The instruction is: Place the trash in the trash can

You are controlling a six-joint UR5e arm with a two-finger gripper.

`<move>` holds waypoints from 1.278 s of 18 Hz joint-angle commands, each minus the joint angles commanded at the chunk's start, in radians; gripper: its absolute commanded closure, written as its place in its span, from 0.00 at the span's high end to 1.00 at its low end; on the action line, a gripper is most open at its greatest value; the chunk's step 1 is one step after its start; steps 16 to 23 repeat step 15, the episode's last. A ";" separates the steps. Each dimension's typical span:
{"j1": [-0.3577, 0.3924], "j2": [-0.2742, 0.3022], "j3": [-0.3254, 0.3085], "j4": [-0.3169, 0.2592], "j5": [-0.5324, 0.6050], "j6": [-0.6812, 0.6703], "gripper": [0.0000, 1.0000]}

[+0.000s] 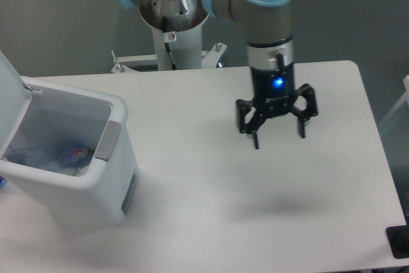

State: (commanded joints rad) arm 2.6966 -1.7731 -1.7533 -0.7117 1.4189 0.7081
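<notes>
White table is filling most of the view, in front of a grey floor. At its left edge the trash can is standing with its lid open: a boxy white bin with rounded corners and a grey panel. Crumpled clear trash is lying inside. The gripper is hanging open and empty above the table's right half, well apart from the bin
</notes>
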 joint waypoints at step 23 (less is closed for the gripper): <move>0.052 -0.100 0.026 -0.259 0.176 0.533 1.00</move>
